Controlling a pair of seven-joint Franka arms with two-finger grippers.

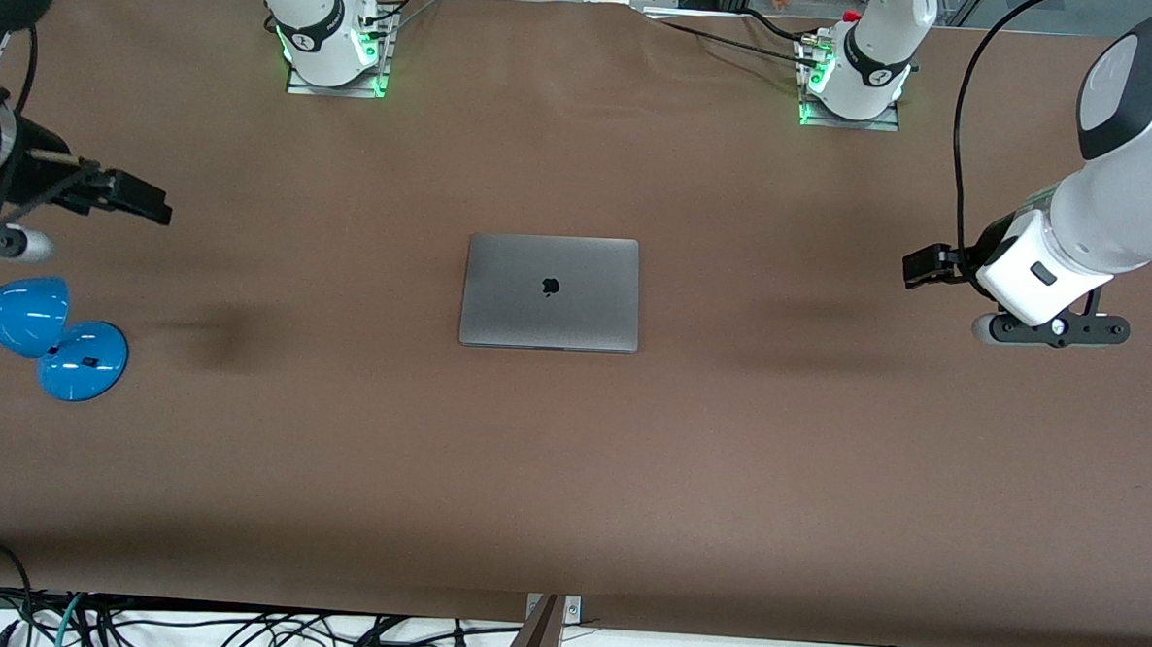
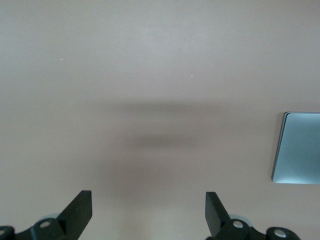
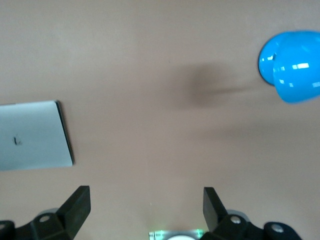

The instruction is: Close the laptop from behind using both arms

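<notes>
In the middle of the brown table (image 1: 569,479) lies the slim space-grey metal laptop (image 1: 550,291), flat, with its lid down and the black apple logo facing up; its edges run square to the table's sides, and nothing touches it. The left gripper (image 1: 919,267), black and two-fingered at the end of the big white jointed left arm (image 1: 1105,220), hangs in the air over bare table toward the left arm's end, well apart from the laptop. Its fingers (image 2: 80,210) stand wide apart in the left wrist view, with only brown surface and a soft shadow between them, and they hold nothing; a corner of the grey lid shows at the edge of that view. The right gripper (image 1: 139,197), also black, hangs over bare table toward the right arm's end, again well apart from the laptop. In the right wrist view its fingers (image 3: 77,205) are spread wide and empty, with part of the laptop's lid and its dark edge seen off to one side. A glossy bright-blue desk lamp (image 1: 46,325) with a round base and a rounded shade stands on the table toward the right arm's end, nearer to the front camera than the right gripper. Both arms' bases (image 1: 335,50) glow green at the table's edge.
</notes>
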